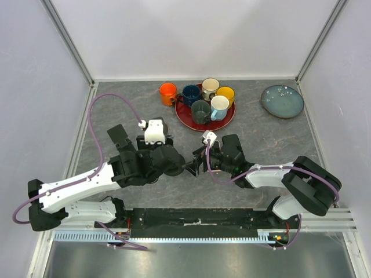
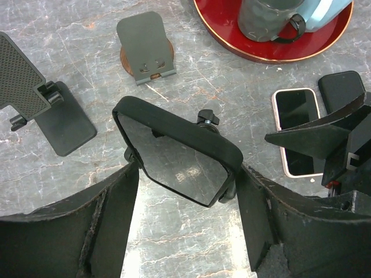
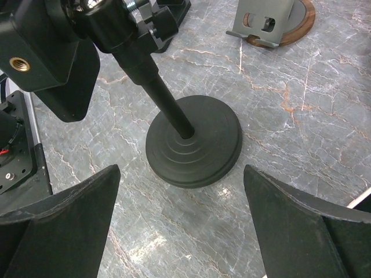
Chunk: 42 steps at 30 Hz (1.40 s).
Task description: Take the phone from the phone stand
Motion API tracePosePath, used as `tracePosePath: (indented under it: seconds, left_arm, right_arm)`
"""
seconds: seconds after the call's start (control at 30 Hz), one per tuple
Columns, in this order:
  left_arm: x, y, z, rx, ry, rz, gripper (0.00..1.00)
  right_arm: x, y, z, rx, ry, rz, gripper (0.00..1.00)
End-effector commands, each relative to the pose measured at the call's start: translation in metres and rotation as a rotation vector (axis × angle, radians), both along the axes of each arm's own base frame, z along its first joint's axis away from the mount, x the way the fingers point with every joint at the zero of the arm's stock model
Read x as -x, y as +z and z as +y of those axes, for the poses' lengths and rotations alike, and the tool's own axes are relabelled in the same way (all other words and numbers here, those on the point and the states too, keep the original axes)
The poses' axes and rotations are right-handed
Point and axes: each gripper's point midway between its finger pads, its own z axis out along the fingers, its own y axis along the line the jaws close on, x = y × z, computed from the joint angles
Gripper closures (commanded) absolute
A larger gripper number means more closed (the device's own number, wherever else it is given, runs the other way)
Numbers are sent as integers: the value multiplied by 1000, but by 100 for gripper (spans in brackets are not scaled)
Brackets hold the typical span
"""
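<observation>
A black phone (image 2: 179, 159) in a dark case sits tilted in the clamp of the phone stand, whose knob (image 2: 207, 119) shows behind it. My left gripper (image 2: 188, 168) straddles the phone's lower end, with a finger against each of its side edges. The stand's black pole (image 3: 165, 101) rises from a round black base (image 3: 194, 142). My right gripper (image 3: 181, 174) stands wide open low at that base, holding nothing. In the top view both grippers meet at mid-table, left gripper (image 1: 160, 148) facing right gripper (image 1: 201, 164), and the phone is hidden under them.
A second phone (image 2: 295, 130) lies flat on the table by a black block (image 2: 342, 90). A grey stand on a wooden disc (image 2: 146, 46) and a black mesh stand (image 2: 35, 101) stand farther back. Behind are a red tray (image 1: 184, 119) of mugs, an orange mug (image 1: 168, 92) and a plate (image 1: 282, 101).
</observation>
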Motion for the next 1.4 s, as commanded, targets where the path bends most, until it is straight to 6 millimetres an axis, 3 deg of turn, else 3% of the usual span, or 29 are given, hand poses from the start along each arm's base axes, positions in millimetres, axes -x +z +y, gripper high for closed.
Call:
tracePosePath:
  seconds: [0.0, 0.23, 0.4, 0.77, 0.87, 1.03, 1.17, 1.37]
  left_arm:
    - [-9, 17, 0, 67, 86, -63, 28]
    - [-8, 14, 3, 69, 47, -53, 30]
    - [-9, 11, 5, 79, 25, -64, 39]
    - [-9, 16, -3, 121, -23, -69, 40]
    - [-9, 16, -4, 125, -28, -69, 40]
    - [-8, 16, -3, 131, -29, -71, 40]
    - [-8, 17, -3, 136, -31, -71, 40]
    - [-8, 18, -6, 144, -36, -71, 40]
  right_arm:
    - [3, 17, 8, -59, 32, -33, 5]
    - [2, 16, 7, -55, 26, -37, 6]
    - [3, 19, 14, -73, 51, -55, 6]
    - [-17, 14, 62, -65, 233, -166, 12]
    - [-20, 19, 75, -110, 274, -190, 18]
    - [-24, 9, 88, -141, 299, -167, 25]
    - [-24, 2, 94, -166, 307, -145, 35]
    - [-24, -7, 95, -142, 277, -163, 67]
